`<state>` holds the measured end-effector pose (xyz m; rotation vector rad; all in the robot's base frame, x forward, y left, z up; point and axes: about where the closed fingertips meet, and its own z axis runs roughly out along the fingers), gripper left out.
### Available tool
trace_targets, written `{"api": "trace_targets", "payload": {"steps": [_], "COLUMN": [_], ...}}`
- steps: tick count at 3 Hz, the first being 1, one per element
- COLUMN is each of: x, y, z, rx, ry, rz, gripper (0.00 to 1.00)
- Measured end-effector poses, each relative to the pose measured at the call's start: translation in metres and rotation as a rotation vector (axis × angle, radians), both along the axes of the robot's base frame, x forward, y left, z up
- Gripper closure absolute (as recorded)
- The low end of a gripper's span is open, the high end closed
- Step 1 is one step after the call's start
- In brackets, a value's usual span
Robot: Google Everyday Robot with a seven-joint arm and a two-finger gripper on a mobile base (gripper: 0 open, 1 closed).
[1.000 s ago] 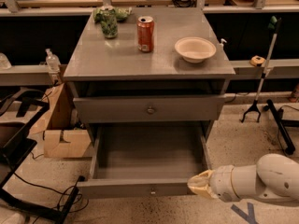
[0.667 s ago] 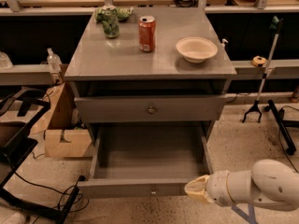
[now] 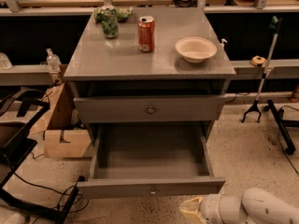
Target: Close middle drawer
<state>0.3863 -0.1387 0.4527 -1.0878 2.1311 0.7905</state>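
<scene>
One second on, my end effector (image 3: 190, 210) has dropped just below the front of the middle drawer (image 3: 149, 187); the drawer remains wide open, unpushed. My fingers are pressed together.

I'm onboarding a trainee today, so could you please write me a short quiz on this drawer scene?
1. True or false: the middle drawer is shut.
2. Where is the gripper? A) inside the drawer B) low, outside its front panel, right of the knob C) touching the knob
3. Fill in: beside the red can stands a white ____.
Key: 1 false; 2 B; 3 bowl.
</scene>
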Motion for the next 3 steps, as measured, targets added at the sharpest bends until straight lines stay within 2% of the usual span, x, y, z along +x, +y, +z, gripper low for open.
{"api": "trace_targets", "payload": {"steps": [1,2,3], "x": [0.01,0.043,0.083], "y": [0.006,0.009,0.01], "z": [-0.048,-0.085,-0.101], "rx": [0.099,0.17,0.192], "ry": [0.002,0.002,-0.01], "rz": [-0.005,0.0,0.011], "gripper": [1.0,1.0,1.0]}}
